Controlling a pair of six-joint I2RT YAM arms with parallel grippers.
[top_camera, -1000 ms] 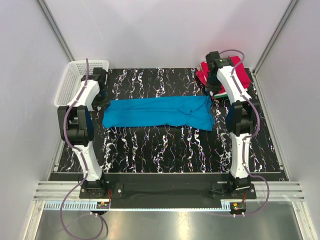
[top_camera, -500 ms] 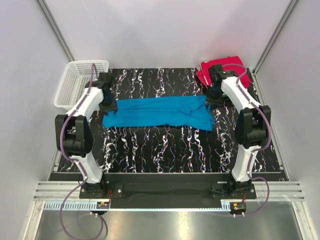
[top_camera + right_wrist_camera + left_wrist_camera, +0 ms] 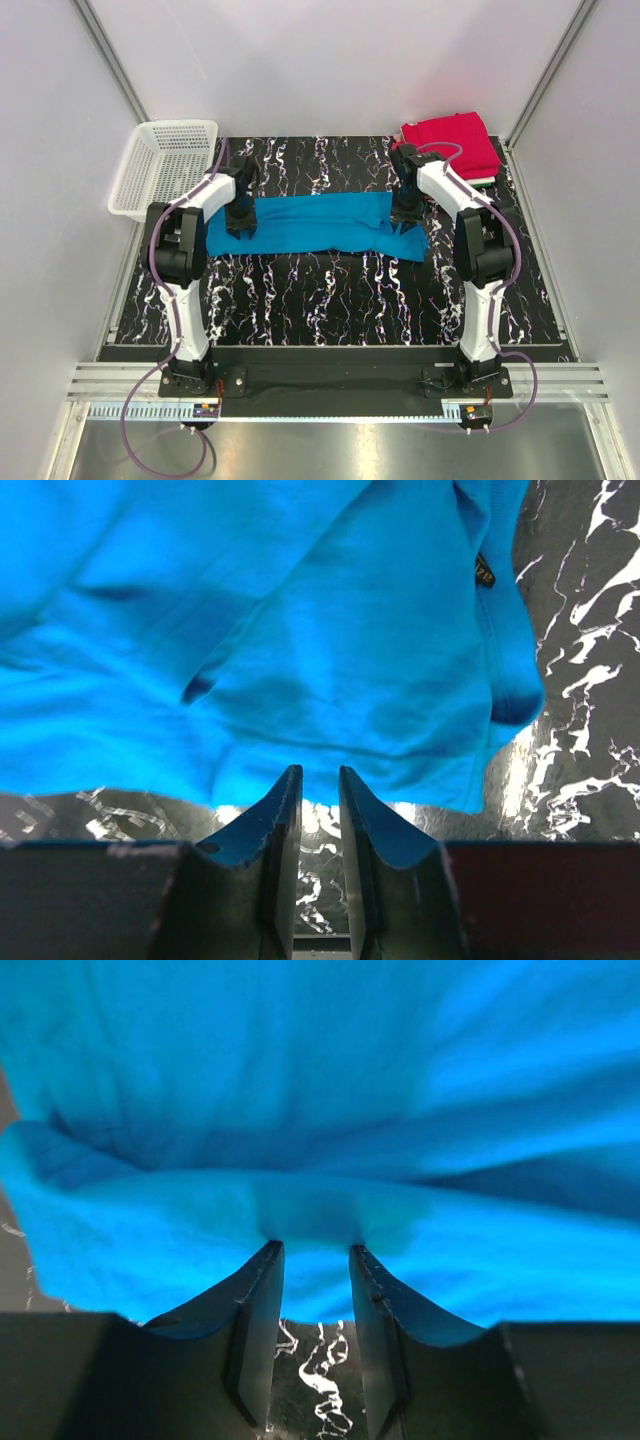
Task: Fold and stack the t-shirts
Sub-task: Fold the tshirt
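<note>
Trying to read the left hand off its wrist cam: fingers partly apart, a slot of marbled surface showing between them, tips right at the edge of the blue t-shirt. Pinching or just touching?

@OP touching, I'd say. The cloth bunches into a little ridge at the tips and its edge sits in the mouth of the slot, but the fingers aren't pressed together on it. Right hand is the same deal with a narrower gap: tips at the shirt's edge, not clamped on it that I can see.

OP again: okay, and how's the shirt lying?

@OP from the top cam it's a long rumpled band lying on the surface, a bit toward the far side. Its long axis runs left to right. Left hand is over the left end, right hand over the right end, which is the wider, more ragged one. A small dark tag shows near that right end. A folded red t-shirt sits in the far right corner, near the blue one but not touching it as far as I can see. White mesh basket is at the far left corner, mostly on the marbled part.
</note>
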